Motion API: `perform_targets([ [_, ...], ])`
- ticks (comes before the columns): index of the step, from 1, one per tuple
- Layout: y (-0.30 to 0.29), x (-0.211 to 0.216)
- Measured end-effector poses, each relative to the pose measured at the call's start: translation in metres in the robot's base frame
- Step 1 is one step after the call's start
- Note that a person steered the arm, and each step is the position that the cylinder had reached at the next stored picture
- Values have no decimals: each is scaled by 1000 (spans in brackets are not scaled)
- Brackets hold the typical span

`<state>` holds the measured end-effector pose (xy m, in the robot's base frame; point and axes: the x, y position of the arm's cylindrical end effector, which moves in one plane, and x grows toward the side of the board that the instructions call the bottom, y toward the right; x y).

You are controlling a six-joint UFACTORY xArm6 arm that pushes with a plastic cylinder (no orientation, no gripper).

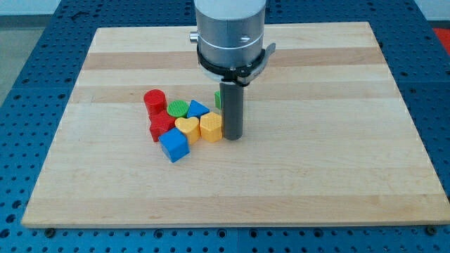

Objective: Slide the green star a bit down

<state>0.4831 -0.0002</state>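
Near the middle of the wooden desk point(316, 183), my tip point(233, 138) rests on the surface, a bare rod with nothing to spread or pinch. Behind the rod, toward the desk's far edge, a sliver of the green star point(218, 99) shows. Just left of my tip sit a yellow hexagon point(210, 127), yellow heart point(187, 128), blue cube point(174, 145), blue triangle point(197, 109), green cylinder point(178, 109), red cylinder point(155, 100) and red star point(161, 126).

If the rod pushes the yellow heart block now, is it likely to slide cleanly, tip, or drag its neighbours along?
The yellow heart looks low and flat-based, so probably slides, not tips. It seems to touch the blue cube and yellow block, so they'd likely shift too. My tip sits right of the cluster.
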Motion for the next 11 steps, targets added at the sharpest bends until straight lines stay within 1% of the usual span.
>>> perform_targets([
  [1,31,-2],
  [2,91,-48],
  [3,111,-74],
  [4,93,-86],
  [5,91,-136],
  [6,46,-142],
  [8,17,-109],
  [10,-24,-83],
  [11,-28,-82],
])
